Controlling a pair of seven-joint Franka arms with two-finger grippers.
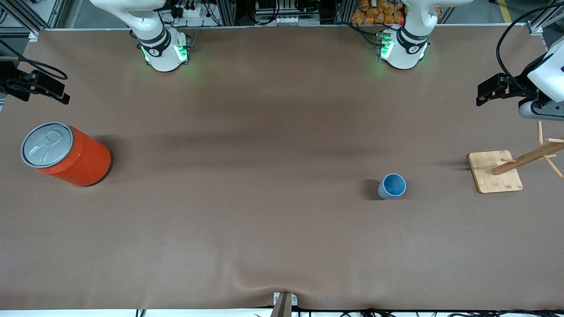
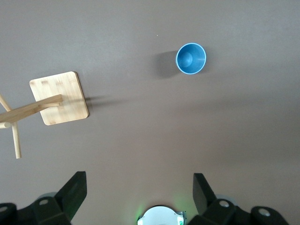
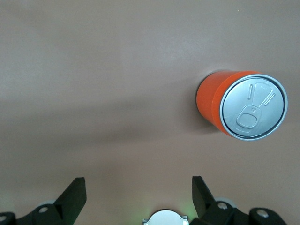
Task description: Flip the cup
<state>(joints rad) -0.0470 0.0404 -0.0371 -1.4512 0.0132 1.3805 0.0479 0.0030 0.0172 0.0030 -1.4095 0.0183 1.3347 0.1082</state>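
The small light-blue cup (image 1: 392, 186) stands upright on the brown table, mouth up, its darker blue inside showing. The left wrist view also has the cup (image 2: 191, 58), well clear of the fingers. My left gripper (image 1: 487, 93) hangs high over the left arm's end of the table, open with nothing between its fingers (image 2: 75, 191). At the right arm's end, my right gripper (image 1: 46, 90) hangs high over the table, open and empty as well; its fingers (image 3: 200, 191) frame bare table.
A large orange can (image 1: 66, 154) with a grey pull-tab lid stands at the right arm's end, also seen as the can (image 3: 239, 105) in the right wrist view. A wooden peg rack on a square base (image 1: 494, 171) stands at the left arm's end, beside the cup.
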